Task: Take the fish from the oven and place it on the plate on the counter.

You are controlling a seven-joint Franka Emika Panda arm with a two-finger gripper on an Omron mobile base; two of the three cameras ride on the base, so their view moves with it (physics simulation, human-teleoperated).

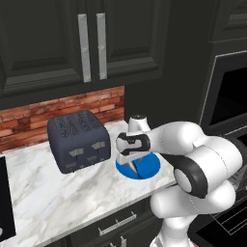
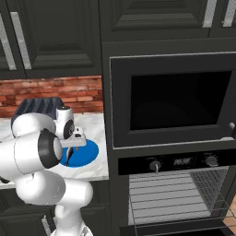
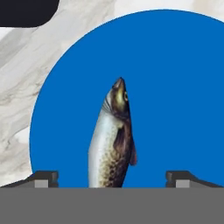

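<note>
Fish [image 3: 111,140] shows side-on against the blue plate [image 3: 175,87], its head toward twelve o'clock in the hand view and its tail running out of sight between the gripper's [image 3: 112,178] two dark tips. Those tips stand wide apart, one at seven o'clock and one at five, with clear blue showing between each and the fish's flanks, so the jaws look spread and nothing is pinched. Whether the fish already rests on the plate or is mid-drop I cannot tell.

From the left base view, the fish [image 1: 132,166] shows as a thin grey sliver angled across the plate [image 1: 149,169], which sits on the marble counter [image 1: 43,193] at about four o'clock from the dark toaster [image 1: 78,140]. The right base view puts the plate [image 2: 87,154] just beside the oven [image 2: 175,184] column, at its nine o'clock.

As a judgement, the fish is light, slim and somewhat slick, with a rounded body that could roll or slide. If it needs regrasping, the thick middle of the body, squeezed across its flanks, looks the safest hold; the tapering head and tail offer little purchase.
</note>
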